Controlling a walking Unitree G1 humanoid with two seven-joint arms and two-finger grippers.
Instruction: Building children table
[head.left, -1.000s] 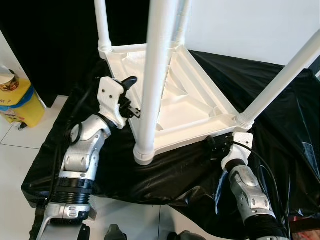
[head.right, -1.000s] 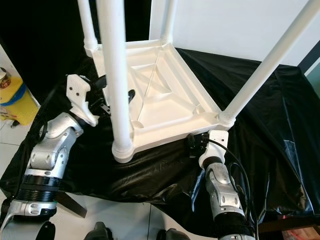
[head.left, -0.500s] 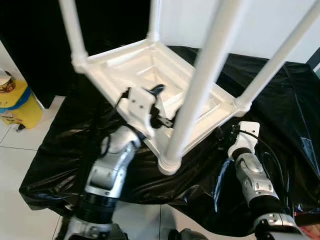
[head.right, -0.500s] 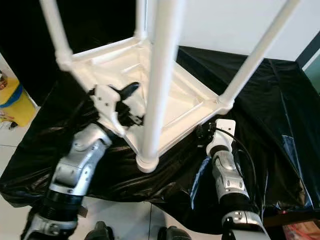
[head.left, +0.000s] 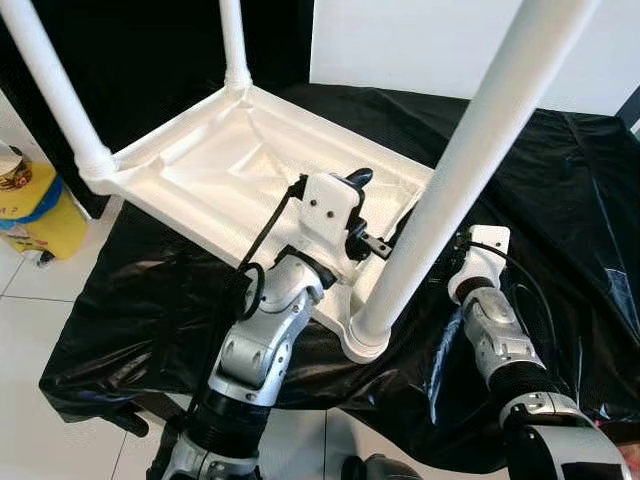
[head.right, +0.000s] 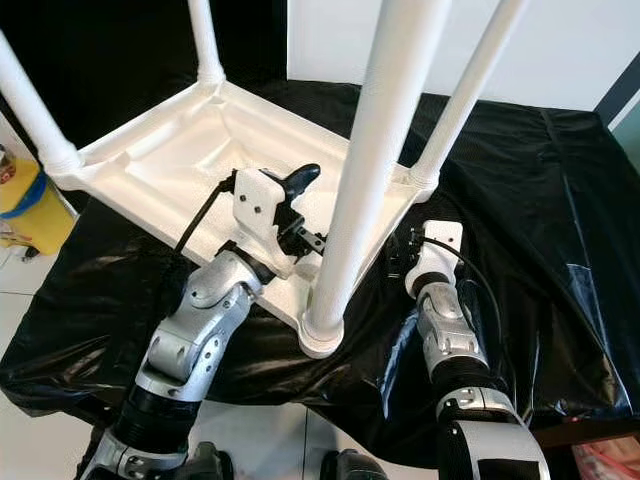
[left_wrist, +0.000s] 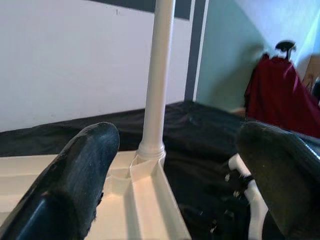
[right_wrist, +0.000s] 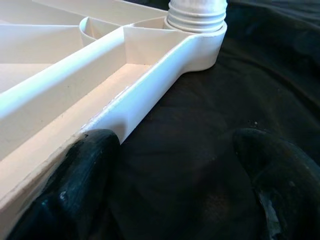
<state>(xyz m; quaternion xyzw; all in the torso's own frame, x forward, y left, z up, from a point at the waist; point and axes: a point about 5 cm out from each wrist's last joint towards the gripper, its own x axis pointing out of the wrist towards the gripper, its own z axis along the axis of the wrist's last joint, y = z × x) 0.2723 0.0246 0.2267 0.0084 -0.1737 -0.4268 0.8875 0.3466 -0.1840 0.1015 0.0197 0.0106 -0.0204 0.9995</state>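
The white table (head.left: 220, 165) lies upside down on a black sheet (head.left: 560, 180), its legs pointing up; the near leg (head.left: 455, 175) rises from the corner closest to the robot. The left gripper (head.left: 368, 212) sits over the tabletop's underside, just beside that near leg, jaws wide with nothing between them; ahead through the gap stands the far leg (left_wrist: 157, 80) in its corner socket. The right gripper (right_wrist: 175, 175) is low over the sheet at the table's edge, jaws wide; one finger (right_wrist: 75, 185) touches the rim (right_wrist: 135, 100), which runs on ahead to a corner socket (right_wrist: 197, 30).
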